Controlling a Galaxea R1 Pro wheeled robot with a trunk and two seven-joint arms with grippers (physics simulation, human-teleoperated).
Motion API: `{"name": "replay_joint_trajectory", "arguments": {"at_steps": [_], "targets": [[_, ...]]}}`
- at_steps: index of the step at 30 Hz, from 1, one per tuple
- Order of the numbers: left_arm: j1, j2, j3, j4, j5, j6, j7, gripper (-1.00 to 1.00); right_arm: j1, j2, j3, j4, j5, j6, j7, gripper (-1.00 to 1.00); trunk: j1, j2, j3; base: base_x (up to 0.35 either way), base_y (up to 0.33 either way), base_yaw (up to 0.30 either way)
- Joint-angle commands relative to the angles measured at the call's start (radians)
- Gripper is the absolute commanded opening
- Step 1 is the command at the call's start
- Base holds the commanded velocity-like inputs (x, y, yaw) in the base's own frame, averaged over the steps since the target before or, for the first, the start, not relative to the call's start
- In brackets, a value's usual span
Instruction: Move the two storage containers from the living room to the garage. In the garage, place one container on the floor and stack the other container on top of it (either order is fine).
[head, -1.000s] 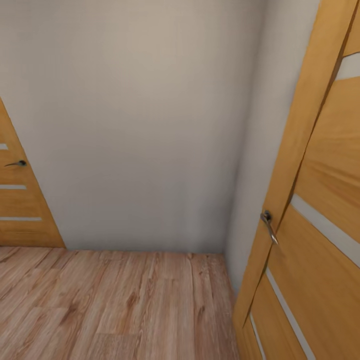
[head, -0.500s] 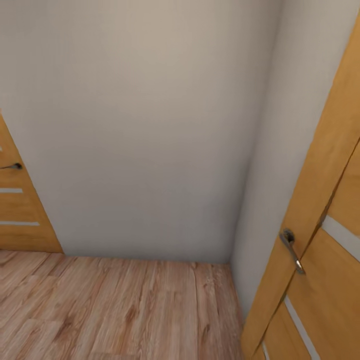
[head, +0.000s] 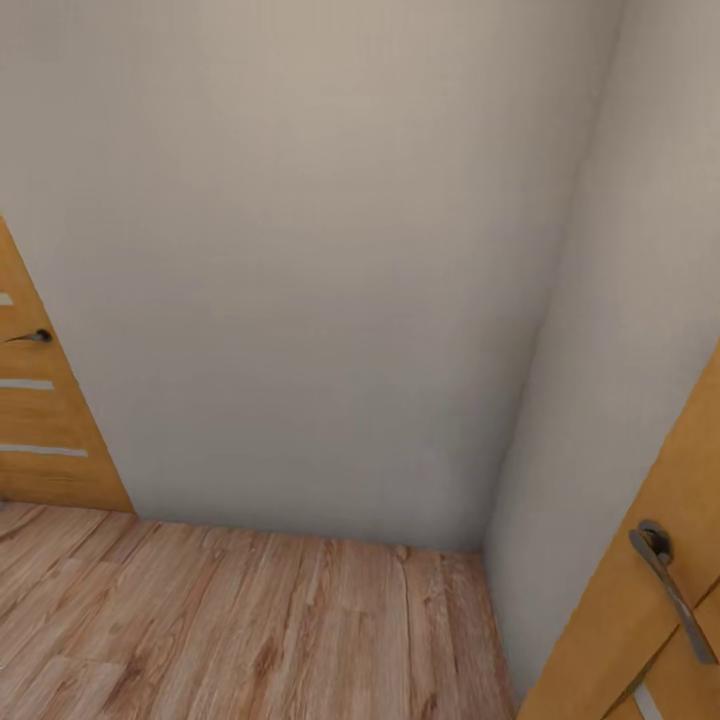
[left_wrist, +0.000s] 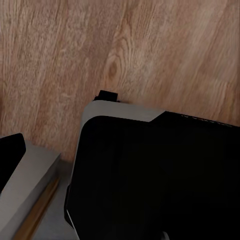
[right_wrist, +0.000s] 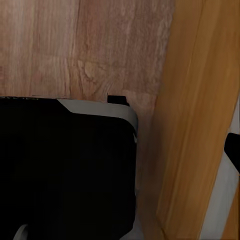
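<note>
The robot is in transit, facing a corner where two beige walls (head: 300, 250) meet above a wood plank floor (head: 250, 630). A wooden door (head: 40, 420) with pale stripes stands at the left, and a second door (head: 640, 640) with a metal handle (head: 665, 580) is close at the right. Neither bin is visible here, so where they are cannot be told.

Both wrist views look down on planks past the robot's own dark base (left_wrist: 150, 175); the right one also catches the near door (right_wrist: 195, 125) just beside the base. A dark claw tip shows at the outer edge of each view, and both claws look open.

To drive well here, it should likely turn away from the corner, keep the base off the right door's edge and handle, and move slowly until a clear way opens.
</note>
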Motion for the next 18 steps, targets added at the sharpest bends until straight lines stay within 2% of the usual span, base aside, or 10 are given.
{"name": "replay_joint_trajectory", "arguments": {"at_steps": [1, 18], "targets": [[-0.001, 0.0, -0.002, 0.001, 0.007, -0.004, 0.002, 1.0, -0.001, 0.001, 0.008, 0.003, -0.008, -0.005, -0.001, 1.0, 0.001, -0.002, -0.002, 0.32, 0.0, 0.251], [-0.001, 0.0, -0.002, 0.001, 0.008, -0.004, 0.003, 1.0, -0.001, 0.001, 0.008, 0.003, -0.008, -0.005, -0.001, 1.0, 0.001, -0.002, -0.002, 0.313, 0.0, 0.268]]}}
